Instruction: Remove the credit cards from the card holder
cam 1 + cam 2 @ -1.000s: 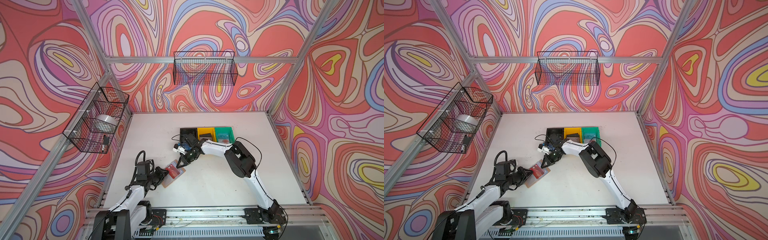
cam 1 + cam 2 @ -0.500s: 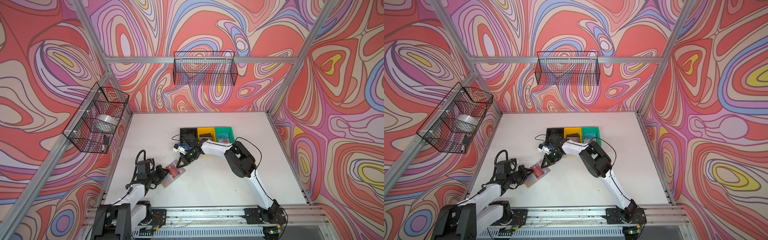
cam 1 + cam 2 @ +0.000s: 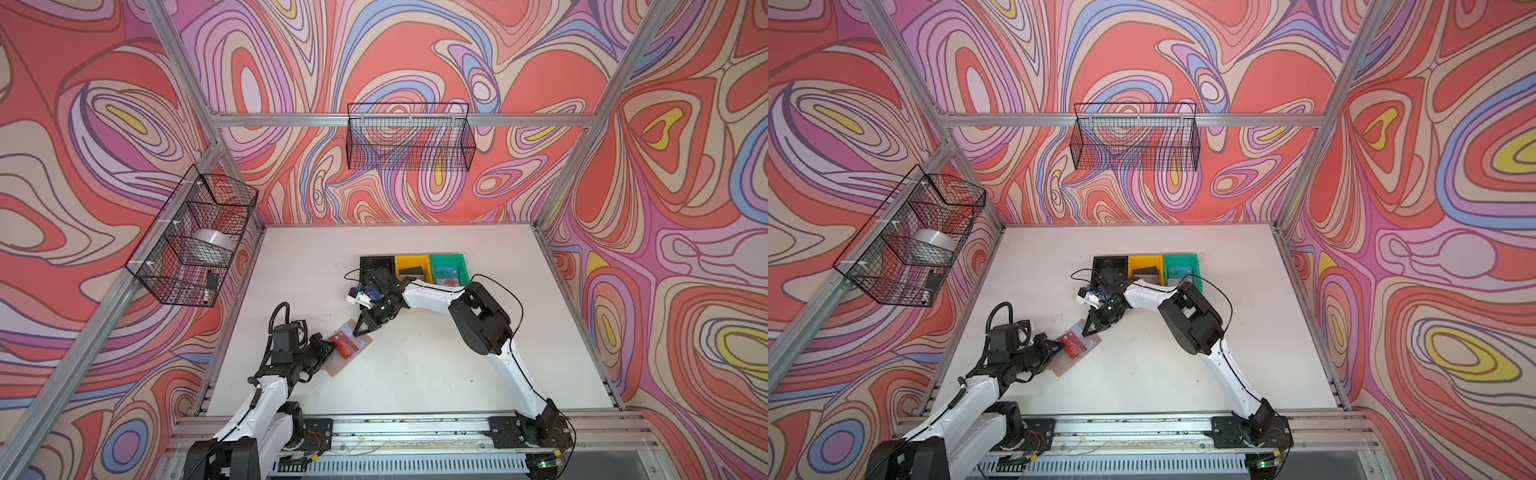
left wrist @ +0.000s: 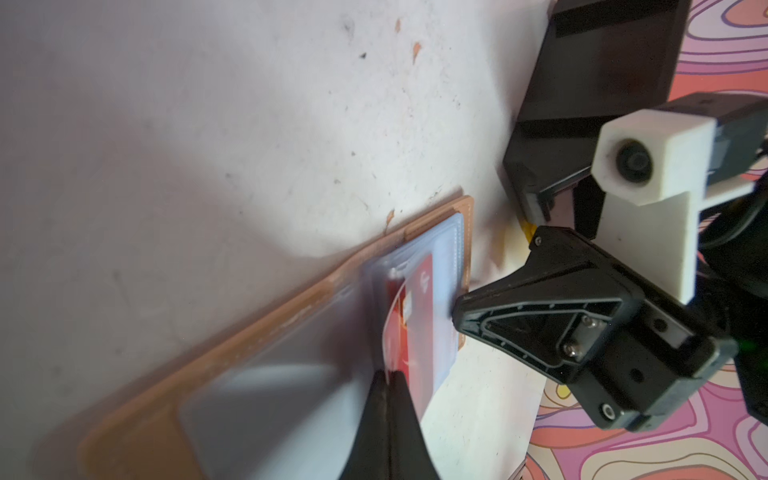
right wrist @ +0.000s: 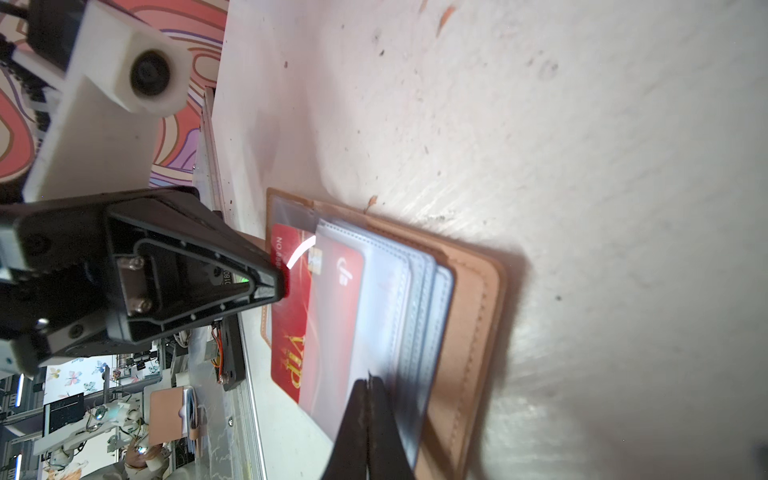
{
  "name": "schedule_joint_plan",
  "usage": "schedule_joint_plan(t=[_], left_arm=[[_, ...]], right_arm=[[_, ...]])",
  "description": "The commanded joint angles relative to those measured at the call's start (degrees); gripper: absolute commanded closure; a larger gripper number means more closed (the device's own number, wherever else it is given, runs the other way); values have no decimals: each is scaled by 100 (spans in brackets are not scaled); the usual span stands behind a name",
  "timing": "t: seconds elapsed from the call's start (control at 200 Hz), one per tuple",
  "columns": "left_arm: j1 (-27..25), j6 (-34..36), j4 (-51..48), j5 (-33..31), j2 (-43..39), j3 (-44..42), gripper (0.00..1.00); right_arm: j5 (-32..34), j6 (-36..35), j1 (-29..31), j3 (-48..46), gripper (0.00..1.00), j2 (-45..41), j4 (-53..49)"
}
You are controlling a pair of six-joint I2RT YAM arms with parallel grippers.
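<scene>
A: Near side first. Left gripper (image 3: 332,342)?
B: Jaws clenched on the red card (image 5: 291,332), right at its edge. Card partly out of a sleeve, gold VIP showing.
A: Holder?
B: Holder (image 3: 338,368) lies open, flat on the desk (image 3: 415,374), front left, between the two arms. Clear sleeves (image 5: 415,291) fanned on its far half. The card sticks out toward the left jaws.
A: Right gripper (image 3: 358,332)?
B: Jaws clenched, tips touching the sleeves' opposite edge. Pinching a page or just pressing it, cannot tell.
A: Farther back?
B: Black bin (image 3: 376,264), yellow bin (image 3: 409,262), green bin (image 3: 446,259) in a row, well apart from the holder. Green bin has a bluish card (image 3: 444,272) and a pale card (image 3: 451,282).
</scene>
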Motion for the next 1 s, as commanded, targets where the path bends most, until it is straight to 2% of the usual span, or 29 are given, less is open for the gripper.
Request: schedule_joint_plan(t=[0.0, 0.115, 0.3, 0.516, 0.691, 0.856, 0.997], left_arm=[[39, 137, -902, -346, -30, 55, 100], [50, 118, -1144, -383, -221, 224, 100], [47, 363, -2422, -744, -640, 823, 100], [46, 259, -2620, -705, -778, 928, 100], [48, 350, -2360, -217, -837, 978, 100], [48, 471, -1832, 237, -1403, 948, 100], [47, 224, -1140, 732, -1622, 806, 100]], right_arm=[[458, -14, -107, -122, 95, 282, -303], [471, -20, -119, -103, 95, 266, -320], [493, -74, -127, -18, 95, 273, -417], [492, -122, -136, 19, 94, 253, -497], [382, -213, -162, 71, 91, 9, -646], [428, -186, -231, -59, 81, -666, -671], [280, -274, -322, -165, 70, -1132, -762]])
